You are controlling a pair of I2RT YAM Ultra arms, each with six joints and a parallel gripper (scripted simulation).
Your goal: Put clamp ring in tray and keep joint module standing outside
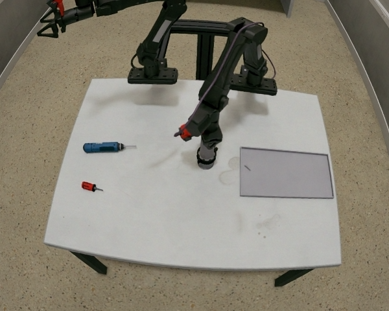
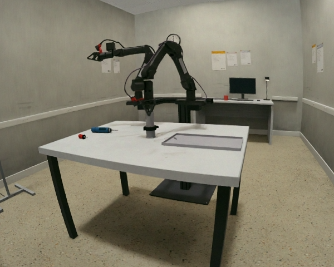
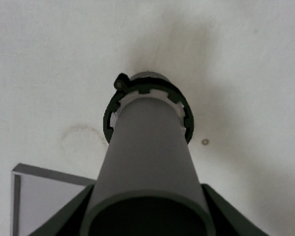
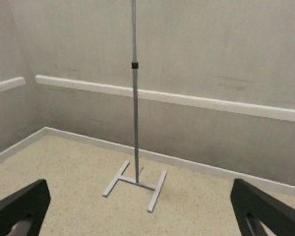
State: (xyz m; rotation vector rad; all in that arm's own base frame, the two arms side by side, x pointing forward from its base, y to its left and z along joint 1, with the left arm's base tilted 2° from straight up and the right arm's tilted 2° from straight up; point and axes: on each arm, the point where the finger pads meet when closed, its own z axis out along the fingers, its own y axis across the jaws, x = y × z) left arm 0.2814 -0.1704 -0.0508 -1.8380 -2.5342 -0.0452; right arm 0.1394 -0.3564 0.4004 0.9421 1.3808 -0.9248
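Low in the left half of the top view lay one red screwdriver (image 1: 88,186) (image 2: 81,136), with one blue power driver (image 1: 101,147) (image 2: 101,129) above it. One tray (image 1: 288,175) (image 2: 213,142) (image 3: 49,204), right of centre and cut off in the left wrist view, held one small pin (image 1: 246,165) (image 2: 175,138), too tiny to identify. Near centre, the single clamp ring (image 1: 206,162) (image 2: 151,128) (image 3: 189,123) circled the upright joint module (image 1: 205,165) (image 2: 150,134) (image 3: 149,74), outside the tray. The left gripper (image 1: 211,139) (image 2: 150,112) (image 3: 147,193) pinched the pipe (image 1: 207,152) (image 2: 150,119) (image 3: 149,147), its fingertips hidden from above. The right gripper (image 1: 39,28) (image 2: 88,58) (image 4: 141,187) hung spread, upper left.
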